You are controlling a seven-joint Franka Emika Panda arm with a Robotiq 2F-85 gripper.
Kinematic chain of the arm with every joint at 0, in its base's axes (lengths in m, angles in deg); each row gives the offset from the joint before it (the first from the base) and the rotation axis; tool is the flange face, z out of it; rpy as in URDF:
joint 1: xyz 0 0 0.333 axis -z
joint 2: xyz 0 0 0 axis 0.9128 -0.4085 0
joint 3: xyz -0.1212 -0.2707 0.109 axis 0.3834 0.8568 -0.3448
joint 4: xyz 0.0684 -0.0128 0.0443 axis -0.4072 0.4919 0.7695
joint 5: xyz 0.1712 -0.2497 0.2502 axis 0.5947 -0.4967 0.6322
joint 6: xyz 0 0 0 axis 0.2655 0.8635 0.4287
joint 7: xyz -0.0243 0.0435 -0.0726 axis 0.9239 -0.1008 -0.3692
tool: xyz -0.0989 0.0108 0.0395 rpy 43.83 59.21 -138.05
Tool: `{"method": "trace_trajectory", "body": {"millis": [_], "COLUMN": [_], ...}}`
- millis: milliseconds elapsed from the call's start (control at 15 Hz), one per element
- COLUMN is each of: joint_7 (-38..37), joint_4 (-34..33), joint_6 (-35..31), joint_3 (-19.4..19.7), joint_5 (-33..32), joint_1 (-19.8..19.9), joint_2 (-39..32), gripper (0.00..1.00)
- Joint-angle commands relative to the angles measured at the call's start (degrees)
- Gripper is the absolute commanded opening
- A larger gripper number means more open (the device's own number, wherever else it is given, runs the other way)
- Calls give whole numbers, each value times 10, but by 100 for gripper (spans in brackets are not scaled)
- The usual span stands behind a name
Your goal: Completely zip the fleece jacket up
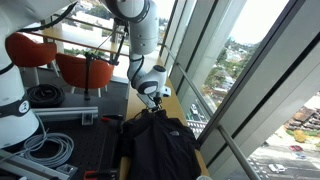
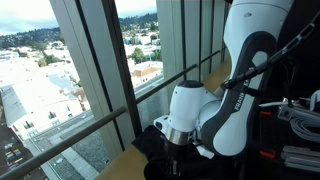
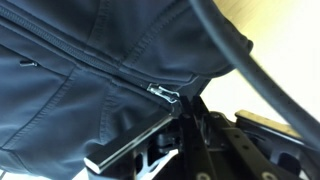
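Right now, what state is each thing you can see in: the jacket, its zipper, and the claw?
fleece jacket: lying spread on the wooden table, front up.
zipper: closed along the stretch seen in the wrist view.
zipper pull: right at the claw's tips.
claw: lowered at the jacket's collar end; nearly shut.

Fleece jacket (image 1: 160, 145) black; zipper pull (image 3: 165, 94) silver; arm (image 1: 140, 30) white; table (image 1: 183, 108) tan.

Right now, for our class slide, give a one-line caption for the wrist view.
The gripper sits at the silver zipper pull on the black fleece jacket.
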Motion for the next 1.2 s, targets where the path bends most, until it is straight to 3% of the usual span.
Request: {"method": "trace_trajectory", "body": {"millis": [0,67,133,267,467,800,1133], "joint_7": [-25,-25,-27,-27,-24,-10,5], "joint_4": [-9,-10,-9,-5,7,67,141], "joint_6": [-6,-5,-6,-7,-7,-18,-29], "joint_3": [-8,-10,-9,-14,-31,-59,-81], "joint_5": [-23,-23,-22,-22,-21,-19,-17], "joint_1": [-4,-3,-3,1,17,84,178], "joint_2": [-2,-2,-1,1,12,51,100], "gripper": [2,2,32,40,63,98,100]}}
